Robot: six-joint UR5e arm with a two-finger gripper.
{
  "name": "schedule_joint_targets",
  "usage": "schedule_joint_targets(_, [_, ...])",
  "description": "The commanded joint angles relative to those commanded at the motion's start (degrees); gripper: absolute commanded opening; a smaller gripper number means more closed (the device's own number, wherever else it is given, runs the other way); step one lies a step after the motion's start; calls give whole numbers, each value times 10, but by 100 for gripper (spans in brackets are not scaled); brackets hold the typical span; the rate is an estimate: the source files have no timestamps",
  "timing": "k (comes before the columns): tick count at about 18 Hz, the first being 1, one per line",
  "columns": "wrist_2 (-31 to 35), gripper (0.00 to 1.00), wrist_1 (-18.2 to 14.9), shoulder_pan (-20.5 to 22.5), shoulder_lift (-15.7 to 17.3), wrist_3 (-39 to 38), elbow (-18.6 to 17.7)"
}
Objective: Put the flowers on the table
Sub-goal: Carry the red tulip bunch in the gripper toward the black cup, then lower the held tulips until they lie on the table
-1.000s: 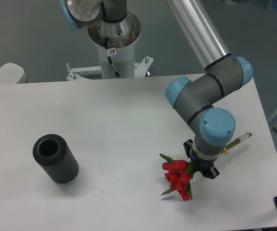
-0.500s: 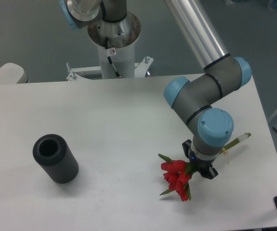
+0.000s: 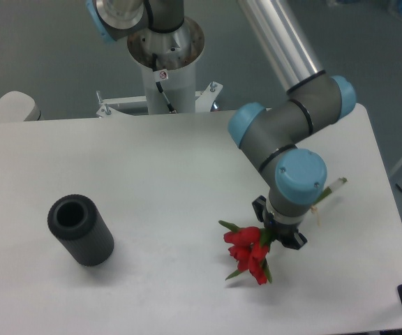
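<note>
The flowers point(image 3: 246, 252) are a small bunch of red buds with green leaves, low over the white table point(image 3: 173, 174) right of centre. Their stems run up and to the right under my wrist, and the pale stem end point(image 3: 332, 186) sticks out beyond it. My gripper point(image 3: 279, 234) points down at the bunch just behind the buds and looks shut on the stems, though the wrist hides most of the fingers. Whether the buds touch the tabletop I cannot tell.
A dark grey ribbed cylinder point(image 3: 81, 230) stands on the left side of the table with its open end facing up. The arm's base column point(image 3: 165, 66) stands behind the far edge. The table's right edge point(image 3: 389, 209) is near the stem end.
The arm has shifted left and slightly toward the back, carrying the flowers with it. The stem end has moved left and up. The cylinder has not moved.
</note>
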Motion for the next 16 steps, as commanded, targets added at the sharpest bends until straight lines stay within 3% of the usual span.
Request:
schedule_joint_targets(5, [-8, 0, 3, -13, 52, -99, -69])
schedule_joint_targets(8, [-8, 0, 10, -39, 60, -167, -93])
schedule_joint_targets(11, [-9, 0, 45, -65, 64, -230, -117])
schedule_joint_targets(16, [-11, 0, 49, -91, 70, -275, -135])
